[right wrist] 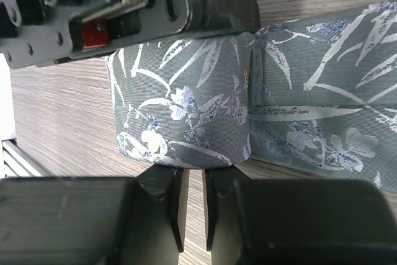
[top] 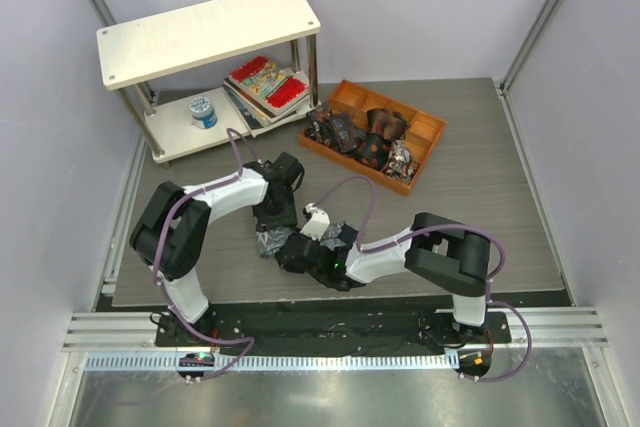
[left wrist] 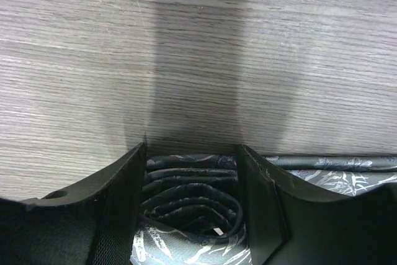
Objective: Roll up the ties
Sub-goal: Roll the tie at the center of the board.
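Toward the near edge of the tabletop (top: 480, 157), left of centre, the left claw (left wrist: 192, 215) pinches the coiled part of the grey-blue tie (right wrist: 180, 116) between its fingers, while the right claw (right wrist: 191, 206), pressed nearly together and holding nothing, sits just beside the roll. In my judgement the smooth, slippery woven fabric with its pale leaf pattern could spring loose if the pinch eases, and the flat tail trailing off the roll could skew the layers.

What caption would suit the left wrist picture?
Left tool clamps the grey-blue, pale-leaf-patterned fabric tie's coiled roll on the grey wood-grain table.
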Controlling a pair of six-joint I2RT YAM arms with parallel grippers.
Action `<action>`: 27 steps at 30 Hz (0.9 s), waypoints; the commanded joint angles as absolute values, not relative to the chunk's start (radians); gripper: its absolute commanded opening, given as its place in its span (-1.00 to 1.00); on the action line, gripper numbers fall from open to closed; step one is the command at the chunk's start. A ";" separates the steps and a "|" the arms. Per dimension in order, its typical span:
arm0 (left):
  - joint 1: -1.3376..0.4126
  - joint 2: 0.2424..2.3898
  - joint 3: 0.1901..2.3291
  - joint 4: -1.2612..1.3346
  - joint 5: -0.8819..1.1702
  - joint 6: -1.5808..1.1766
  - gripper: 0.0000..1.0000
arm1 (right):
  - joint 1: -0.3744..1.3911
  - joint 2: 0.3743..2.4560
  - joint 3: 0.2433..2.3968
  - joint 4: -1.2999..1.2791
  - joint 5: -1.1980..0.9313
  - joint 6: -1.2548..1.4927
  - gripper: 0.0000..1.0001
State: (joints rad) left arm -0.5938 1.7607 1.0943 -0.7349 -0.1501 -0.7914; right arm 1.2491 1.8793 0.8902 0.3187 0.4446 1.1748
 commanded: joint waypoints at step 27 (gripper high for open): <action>-0.543 1.665 1.249 -0.848 -0.324 -0.713 0.80 | 1.322 1.410 0.793 0.209 0.552 0.996 -0.49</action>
State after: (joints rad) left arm -0.5560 1.7561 1.2129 -0.8055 -0.2546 -0.7414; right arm 1.3331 1.4467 0.8043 0.2298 0.4778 1.0767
